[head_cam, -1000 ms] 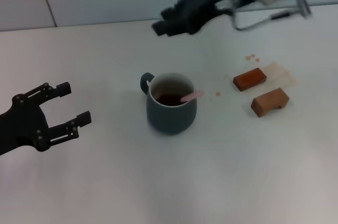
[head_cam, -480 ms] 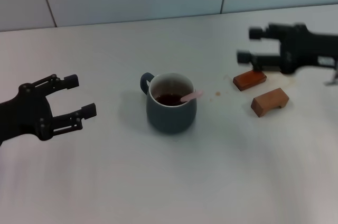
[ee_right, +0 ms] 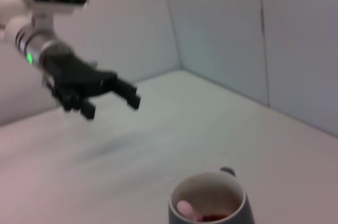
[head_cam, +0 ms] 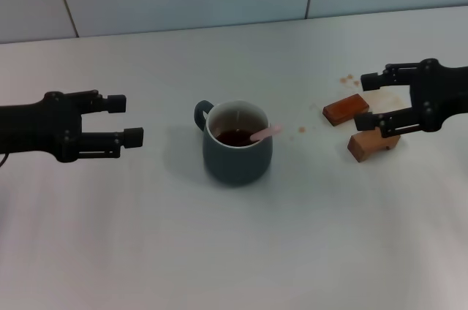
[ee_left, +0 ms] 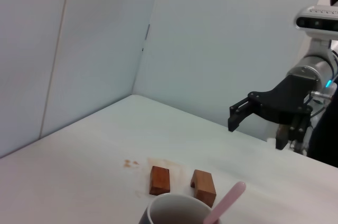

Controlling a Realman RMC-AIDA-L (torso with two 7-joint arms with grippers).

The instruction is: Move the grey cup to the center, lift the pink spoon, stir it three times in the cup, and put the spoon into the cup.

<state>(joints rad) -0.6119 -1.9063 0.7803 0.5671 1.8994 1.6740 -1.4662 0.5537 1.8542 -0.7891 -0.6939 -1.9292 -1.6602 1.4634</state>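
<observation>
Left gripper [head_cam: 128, 119] hovered at the left of the table [head_cam: 219, 251], fingers spread, holding nothing, pointed straight toward the grey cup [head_cam: 236, 142], with bare tabletop between them. The cup stood upright about mid-table, its loop handle on the side facing the left gripper and slightly back, dark liquid inside. The pink spoon [head_cam: 265, 133] sat in the cup, bowl end sunk in the liquid, handle leaning on the rim toward the robot's right and poking out past that rim; the left wrist view showed the same handle [ee_left: 226, 202] rising over the rim. The spoon's long axis ran roughly left to right, tilted up at the right end, so the free handle end pointed at the right gripper [head_cam: 372, 103]. That gripper was also spread wide and empty, hovering over the two brown blocks [head_cam: 363, 125] right of the cup, aimed at the cup. Both grippers looked near enough level with the cup and flanked it; the right one seemed slightly nearer to the spoon handle. Judged: spoon already in cup, task looked essentially complete; any re-grasp of the spoon would suit the right arm.
</observation>
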